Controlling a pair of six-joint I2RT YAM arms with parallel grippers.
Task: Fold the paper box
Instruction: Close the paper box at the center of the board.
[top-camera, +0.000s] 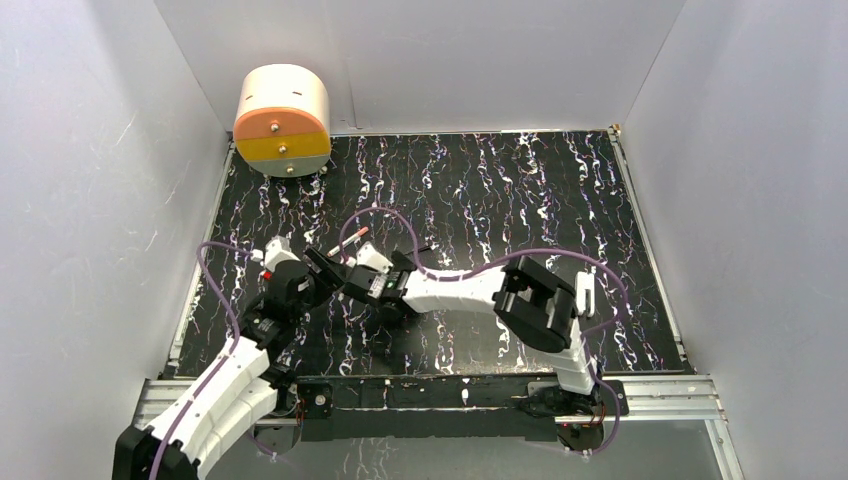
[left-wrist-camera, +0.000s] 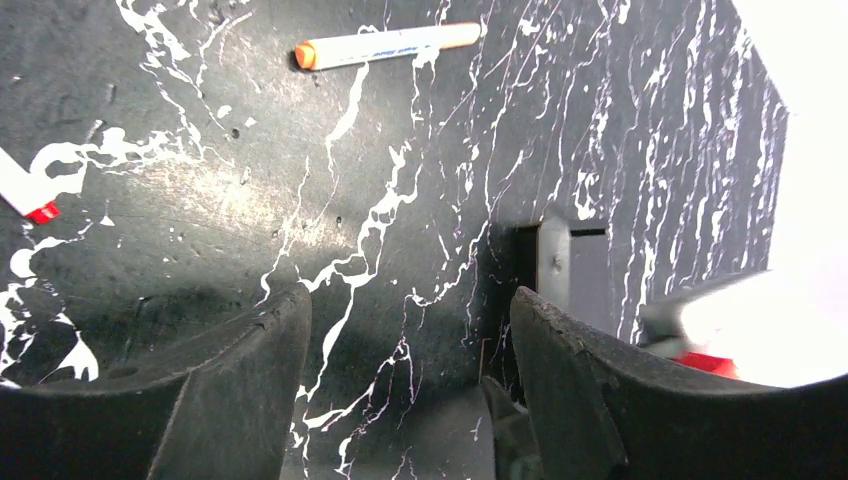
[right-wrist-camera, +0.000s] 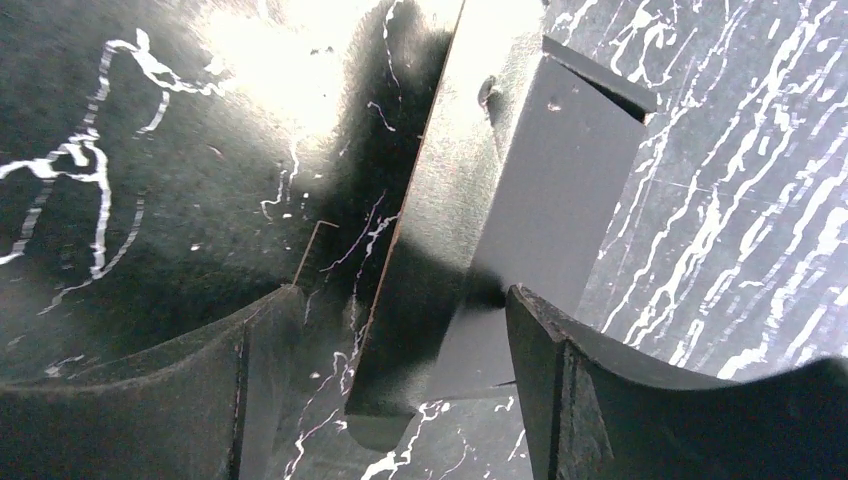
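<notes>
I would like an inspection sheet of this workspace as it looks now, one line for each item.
Surface: black marbled table, white veins, some scratches.
Job's things: paper box, apparently partly folded, between the right gripper's fingers.
Clutter: orange-capped marker; round cream and orange container in the far left corner.
Grippers: left gripper open, empty; right gripper open around the box.
Cables: purple cable looping over the arms.
Surroundings: white walls.

wrist views sharp, with blown-out glare patches.
</notes>
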